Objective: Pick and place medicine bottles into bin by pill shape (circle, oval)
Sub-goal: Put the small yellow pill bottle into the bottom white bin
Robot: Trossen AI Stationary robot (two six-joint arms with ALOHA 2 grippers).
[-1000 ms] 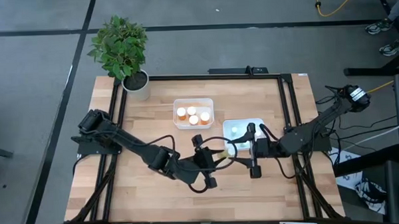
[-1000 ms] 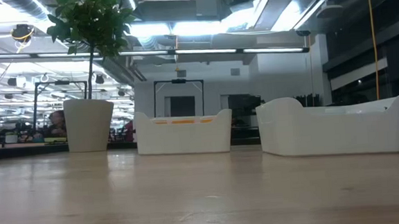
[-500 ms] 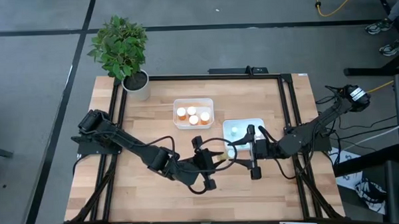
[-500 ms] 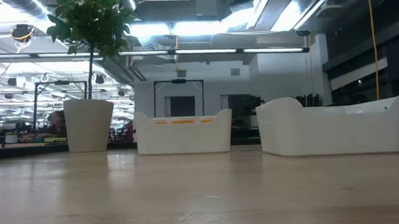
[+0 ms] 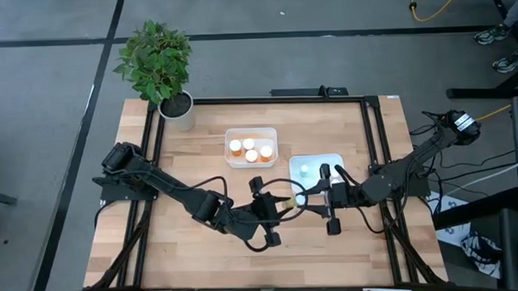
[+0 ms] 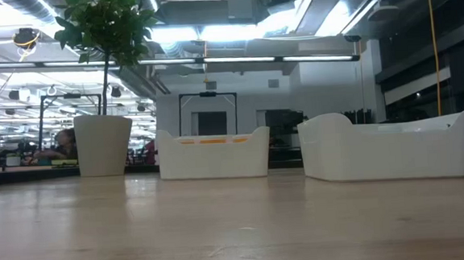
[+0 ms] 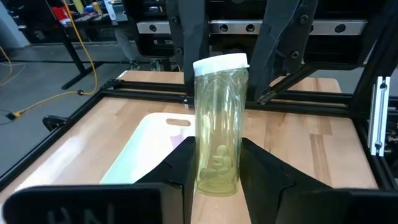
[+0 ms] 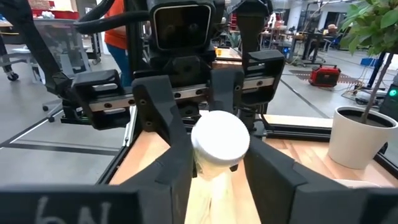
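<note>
while both grippers (image 5: 278,203) (image 5: 317,195) clamp yellow bottle (image 7: 219,127)

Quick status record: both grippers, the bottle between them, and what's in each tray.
left gripper: shut on yellow bottle, over the table's middle
right gripper: fingers on both sides of the bottle's white cap, grip unclear
left tray: four orange bottles
right tray: two pale bottles visible
stage: mid-air handover, left to right

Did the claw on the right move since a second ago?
Yes. In the high view the right claw has pinched inward around the yellow bottle, beside the white bin. The arm itself stayed put.
</note>
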